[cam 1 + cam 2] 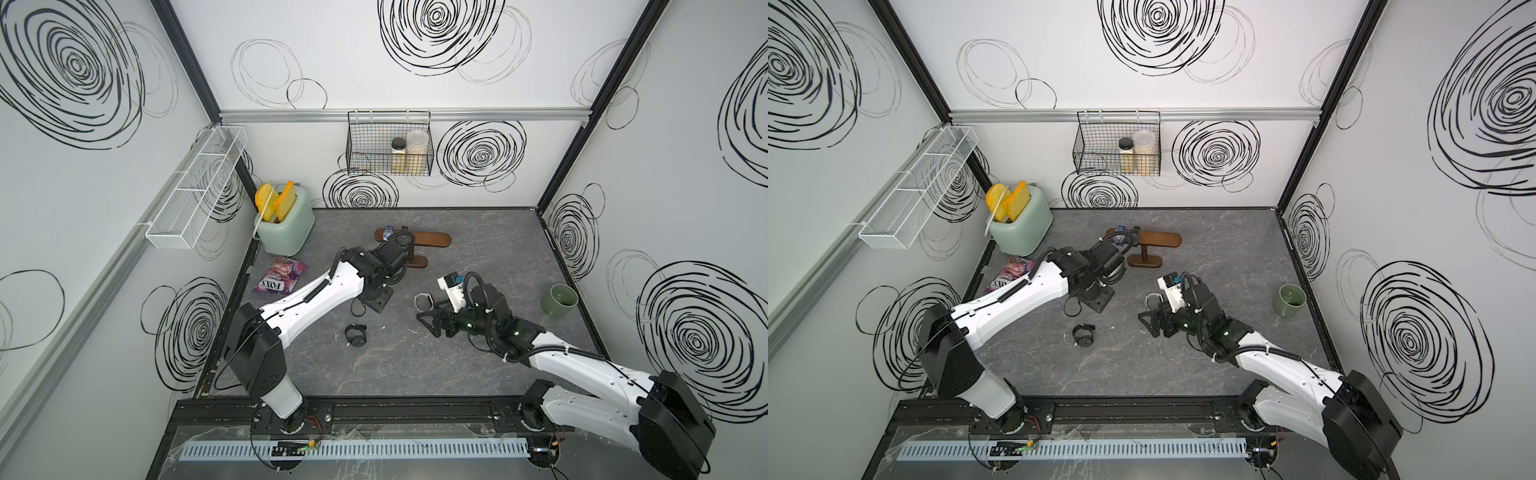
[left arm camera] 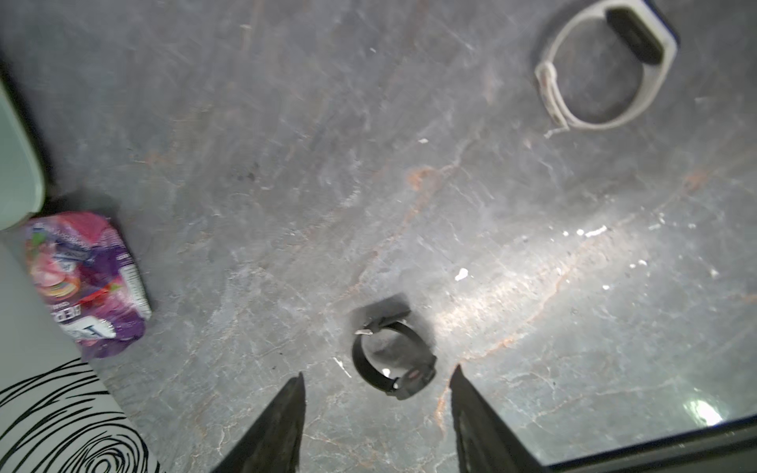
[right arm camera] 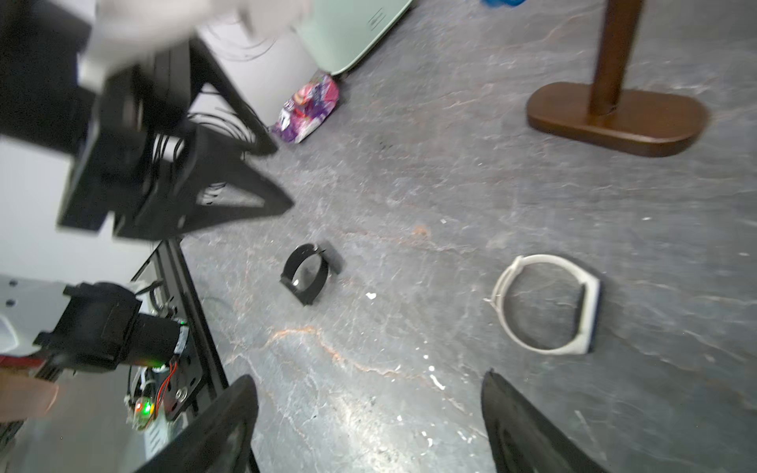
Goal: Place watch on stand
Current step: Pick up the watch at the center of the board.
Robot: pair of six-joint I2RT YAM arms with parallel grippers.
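The dark brown stand (image 1: 432, 240) (image 1: 1160, 240) is at the back of the table; its base (image 3: 614, 118) shows in the right wrist view. A small blue thing (image 1: 388, 232) sits on the bar's left end. A black watch (image 1: 356, 336) (image 2: 393, 360) (image 3: 309, 274) lies on the table, and a white watch (image 1: 424, 301) (image 2: 606, 65) (image 3: 545, 303) lies further right. My left gripper (image 1: 376, 300) (image 2: 379, 372) hangs open above the table, just behind the black watch. My right gripper (image 1: 426, 314) (image 3: 368, 385) is open and empty, close beside the white watch.
A mint toaster (image 1: 286, 224) stands at the back left, with a purple sweet bag (image 1: 280, 276) in front of it. A green mug (image 1: 561, 299) is near the right wall. A wire basket (image 1: 357, 160) with jars and a white mesh shelf (image 1: 195, 191) hang on the walls.
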